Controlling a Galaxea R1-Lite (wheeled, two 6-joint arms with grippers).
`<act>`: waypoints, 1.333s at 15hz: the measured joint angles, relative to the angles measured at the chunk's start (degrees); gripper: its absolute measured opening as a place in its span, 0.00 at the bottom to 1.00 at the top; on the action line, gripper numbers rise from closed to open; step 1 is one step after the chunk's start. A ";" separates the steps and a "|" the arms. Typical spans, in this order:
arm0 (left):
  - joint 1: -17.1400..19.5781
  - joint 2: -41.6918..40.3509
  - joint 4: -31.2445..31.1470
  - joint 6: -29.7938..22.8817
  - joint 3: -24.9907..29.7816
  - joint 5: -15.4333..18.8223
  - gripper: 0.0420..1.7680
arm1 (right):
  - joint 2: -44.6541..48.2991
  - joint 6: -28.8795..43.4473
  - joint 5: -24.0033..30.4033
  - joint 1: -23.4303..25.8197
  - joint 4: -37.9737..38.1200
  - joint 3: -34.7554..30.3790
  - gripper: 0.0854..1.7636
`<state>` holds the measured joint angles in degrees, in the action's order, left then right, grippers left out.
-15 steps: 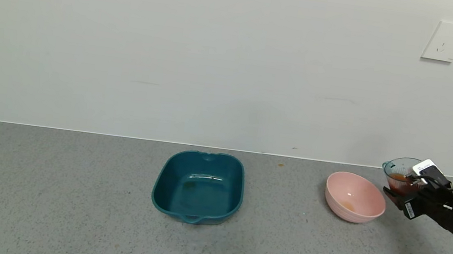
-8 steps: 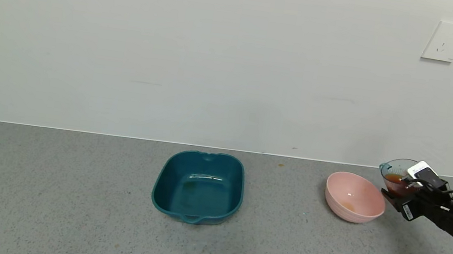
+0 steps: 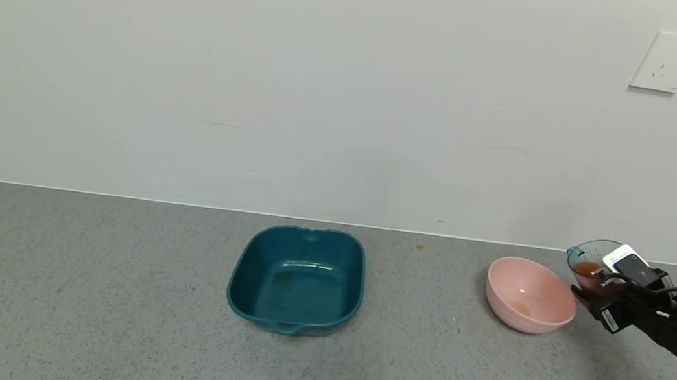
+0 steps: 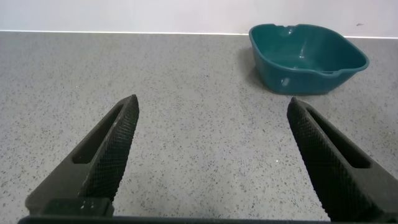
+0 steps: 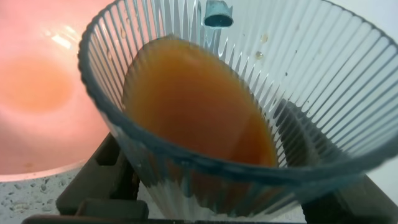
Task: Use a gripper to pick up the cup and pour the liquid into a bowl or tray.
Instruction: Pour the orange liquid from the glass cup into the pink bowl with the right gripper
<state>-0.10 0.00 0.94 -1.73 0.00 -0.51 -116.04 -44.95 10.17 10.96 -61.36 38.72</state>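
My right gripper (image 3: 602, 285) is shut on the cup (image 3: 590, 262), a ribbed translucent blue-grey tumbler, held just right of the pink bowl (image 3: 548, 309) and tipped toward it. Orange-brown liquid (image 3: 587, 270) sits in the cup. In the right wrist view the cup (image 5: 323, 81) fills the frame, the liquid (image 5: 199, 106) leans toward the rim on the bowl side, and the bowl (image 5: 37, 137) lies beyond it with a faint orange patch at its bottom. My left gripper (image 4: 211, 109) is open and empty over bare counter.
A dark teal rectangular tray (image 3: 297, 279) stands mid-counter, left of the bowl; it also shows in the left wrist view (image 4: 308, 56). The grey speckled counter (image 3: 69, 298) ends at a white wall with a socket (image 3: 667, 62).
My right gripper has tilted the cup further toward the pink bowl. The left arm has not moved.
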 joint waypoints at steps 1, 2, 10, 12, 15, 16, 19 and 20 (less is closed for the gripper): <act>0.00 0.00 0.00 0.00 0.00 0.00 0.97 | 0.00 -0.52 -0.04 -0.02 0.04 0.12 0.78; 0.00 0.00 0.00 0.00 0.00 0.00 0.97 | 0.00 -0.94 -0.09 -0.07 -0.02 0.33 0.78; 0.00 0.00 0.00 0.00 0.00 0.00 0.97 | 0.00 -6.84 -0.20 0.04 0.33 0.33 0.78; 0.00 0.00 0.00 0.00 0.00 0.02 0.97 | -0.13 -8.41 -1.22 0.06 0.37 0.44 0.78; 0.00 0.00 0.00 0.00 0.00 0.00 0.97 | -0.35 -10.75 -2.32 -0.02 0.39 0.63 0.78; 0.00 0.00 0.00 0.00 0.00 0.00 0.97 | -0.46 -11.41 -2.54 -0.07 0.41 0.67 0.78; 0.00 0.00 0.00 0.00 0.00 0.00 0.97 | -0.69 -13.62 -3.95 -0.13 0.39 0.83 0.78; 0.00 0.00 0.00 0.00 0.00 0.00 0.97 | -0.74 -14.45 -4.30 -0.20 0.37 0.85 0.78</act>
<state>-0.10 0.00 0.94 -1.73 0.00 -0.51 -116.79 -59.39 5.86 10.76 -60.99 39.57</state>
